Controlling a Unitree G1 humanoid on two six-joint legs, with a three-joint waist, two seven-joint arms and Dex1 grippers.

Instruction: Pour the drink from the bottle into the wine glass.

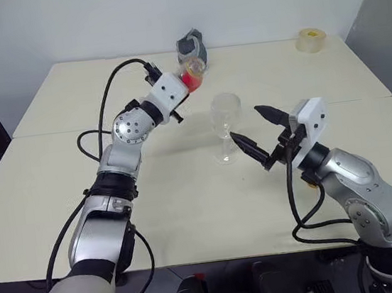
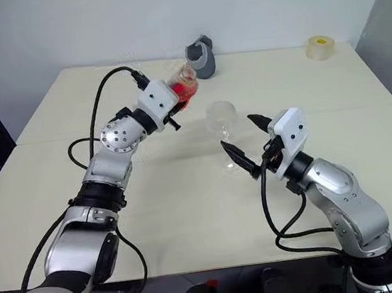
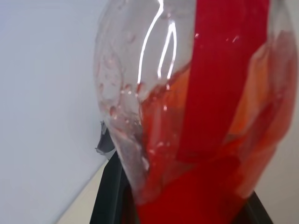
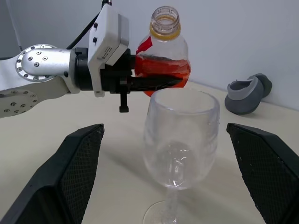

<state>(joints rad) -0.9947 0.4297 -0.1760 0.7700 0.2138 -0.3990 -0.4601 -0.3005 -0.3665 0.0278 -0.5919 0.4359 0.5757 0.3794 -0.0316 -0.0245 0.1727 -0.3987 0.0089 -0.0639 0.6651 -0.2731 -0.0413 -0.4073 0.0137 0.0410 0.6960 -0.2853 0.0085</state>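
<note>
The right end effector (image 1: 261, 137), black fingers spread wide, faces the wine glass (image 1: 226, 123) without touching it; the clear, round-bowled glass stands on the pale worktop (image 1: 190, 211). Behind it, lifted above the surface, the left end effector (image 4: 154, 81) pinches the open-necked plastic bottle (image 4: 164, 49), the red drink (image 4: 163, 70) pooled low inside.

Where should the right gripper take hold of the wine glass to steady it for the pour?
Probably low on the wine glass, at the stem just under the bowl, coming in level from the robot's side. The open right gripper is still short of the glass, and a hold at the stem leaves the rim free for the bottle held by the left gripper.
</note>
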